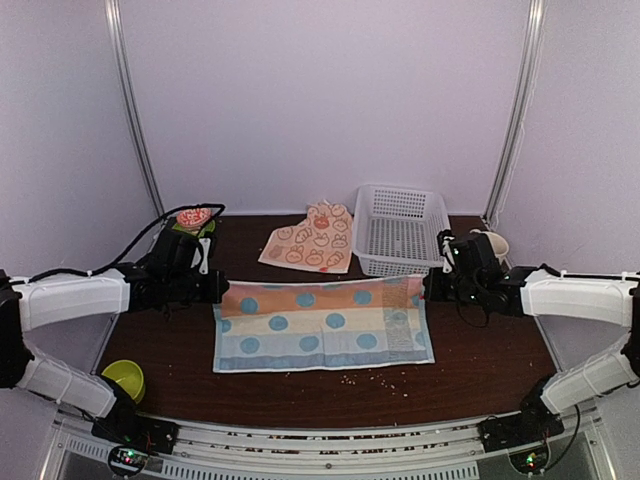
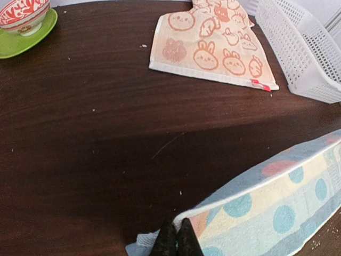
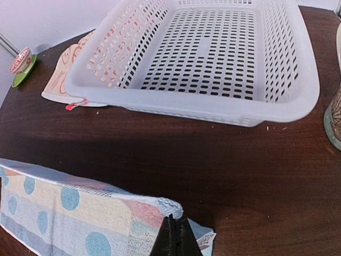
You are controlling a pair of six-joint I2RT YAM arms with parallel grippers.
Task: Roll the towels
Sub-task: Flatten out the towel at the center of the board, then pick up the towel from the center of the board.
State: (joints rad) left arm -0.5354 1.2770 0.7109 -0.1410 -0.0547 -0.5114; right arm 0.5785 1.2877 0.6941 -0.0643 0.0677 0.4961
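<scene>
**A:** Which containers stand on the surface (image 2: 80,133)?

**B:** A white perforated basket (image 3: 213,109) sits far right of centre, and only its slotted floor shows inside. Far left, a red-and-white patterned bowl (image 2: 21,13) rests on a green saucer (image 2: 29,40). A yellow-green bowl (image 1: 123,380) sits near left, and a pale cup (image 1: 492,243) stands far right, beside the right arm. I cannot tell what is in the bowls or the cup.

**A:** And the towels?

**B:** The light blue towel (image 1: 320,330), with its peach panels and blue circles, is spread across the middle of the surface, long side running left to right. Its far edge is raised and doubled over. The cream rabbit towel (image 2: 213,48) lies flat and slightly rumpled at the far side, just beside the basket's left wall, with a small red tag at one corner.

**A:** What about each gripper?

**B:** The left gripper (image 2: 177,240) is clenched on the blue towel's far left corner. The right gripper (image 3: 175,240) is pinched tight on its far right corner. Neither touches the rabbit towel.
</scene>
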